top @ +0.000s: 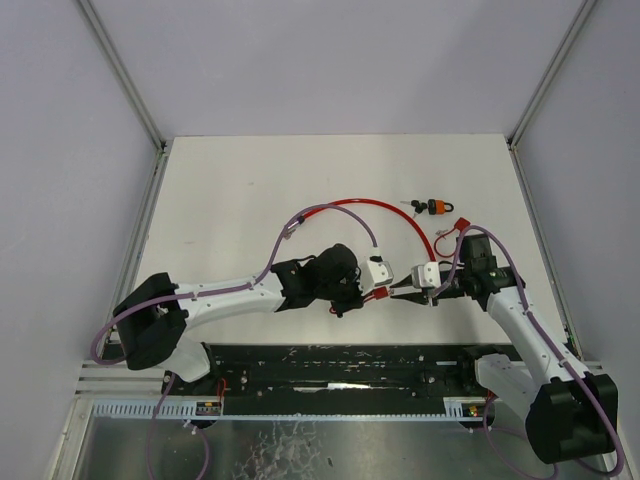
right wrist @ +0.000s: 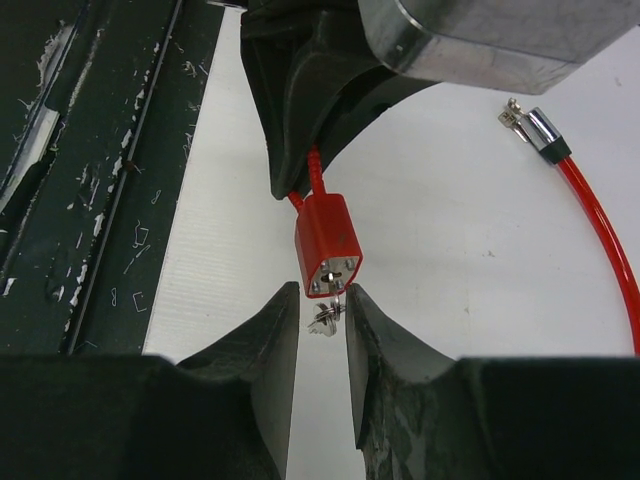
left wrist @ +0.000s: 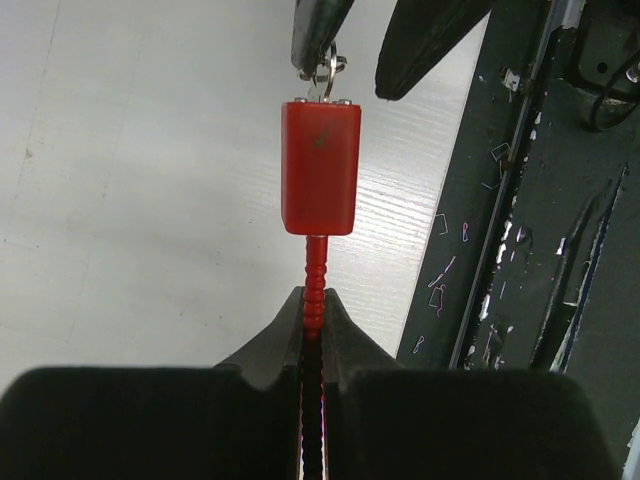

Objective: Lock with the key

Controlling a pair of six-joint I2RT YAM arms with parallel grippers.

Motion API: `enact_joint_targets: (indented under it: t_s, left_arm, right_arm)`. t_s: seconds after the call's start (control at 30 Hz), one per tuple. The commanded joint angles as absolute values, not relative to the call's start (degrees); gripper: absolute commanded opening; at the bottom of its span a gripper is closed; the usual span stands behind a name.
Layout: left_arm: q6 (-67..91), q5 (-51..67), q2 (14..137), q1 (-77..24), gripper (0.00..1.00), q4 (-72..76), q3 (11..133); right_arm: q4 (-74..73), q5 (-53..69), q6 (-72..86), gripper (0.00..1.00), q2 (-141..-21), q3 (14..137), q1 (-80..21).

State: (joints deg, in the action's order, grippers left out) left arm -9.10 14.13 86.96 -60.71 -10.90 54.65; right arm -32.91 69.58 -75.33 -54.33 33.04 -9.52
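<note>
A red lock body (left wrist: 320, 165) hangs above the table on its ribbed red cable (left wrist: 316, 270), and my left gripper (left wrist: 313, 300) is shut on that cable just below the body. A small silver key (right wrist: 327, 315) with a ring sticks out of the keyhole in the lock's (right wrist: 327, 243) end face. The open jaws of my right gripper (right wrist: 323, 295) stand on either side of the key, which lies close to one finger (right wrist: 365, 320) with a gap to the other. In the top view, both grippers meet at the lock (top: 381, 294) near the table's front middle.
The red cable (top: 390, 205) arcs over the table, its metal-tipped free end (right wrist: 540, 135) lying to the left. An orange padlock with keys (top: 434, 207) and a small red loop (top: 447, 235) lie further back right. The black base rail (top: 340, 365) runs along the near edge.
</note>
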Motion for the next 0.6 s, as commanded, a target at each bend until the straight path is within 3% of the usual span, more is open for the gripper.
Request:
enact_joint_targets:
  t_s: [0.0,0.57]
  left_arm:
    - [-10.30,14.55,86.70,-60.96,0.00,-10.99,57.30]
    - [-11.31,14.24,86.68,-61.33,0.00,-12.22,57.44]
  right_arm:
    - [-33.74,70.90,-77.07,0.31,-54.97,34.95,-10.92]
    - [-33.79,67.44,-78.08,0.28,-54.87,35.29,-12.24]
